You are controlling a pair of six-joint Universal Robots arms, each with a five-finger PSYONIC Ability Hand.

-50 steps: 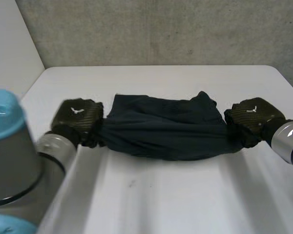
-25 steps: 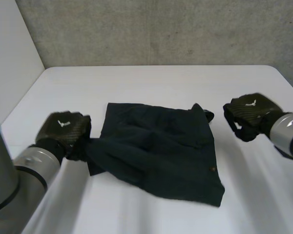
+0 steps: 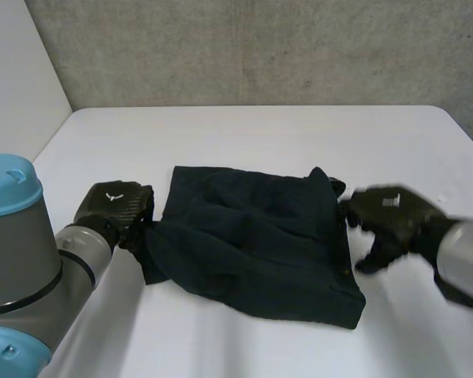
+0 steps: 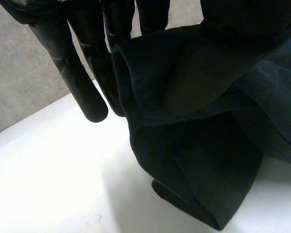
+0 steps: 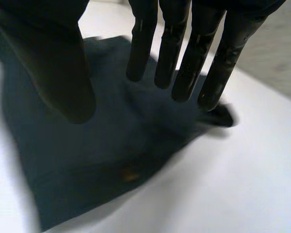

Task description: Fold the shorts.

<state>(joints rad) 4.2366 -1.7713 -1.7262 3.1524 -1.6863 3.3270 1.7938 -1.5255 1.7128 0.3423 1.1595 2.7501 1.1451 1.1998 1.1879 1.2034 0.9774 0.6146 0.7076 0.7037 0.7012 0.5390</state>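
A: White table (image 3: 244,134), bare concrete wall (image 3: 260,47) behind. Why are the dark shorts (image 3: 252,244) mid-table bunched at one side?
B: Left hand (image 3: 114,206) pinches that edge between thumb and fingers, gathering soft, creased cloth. Right hand (image 3: 390,216) hovers spread by the opposite edge, holding nothing.

You're looking at matt, dark woven cloth in the shorts (image 3: 252,244), finely ribbed just beside the left hand (image 4: 70,63) (its fingers look like smooth, faintly glossy black plastic). The table (image 3: 244,134) is smooth and white, the wall (image 3: 260,47) rough grey concrete.
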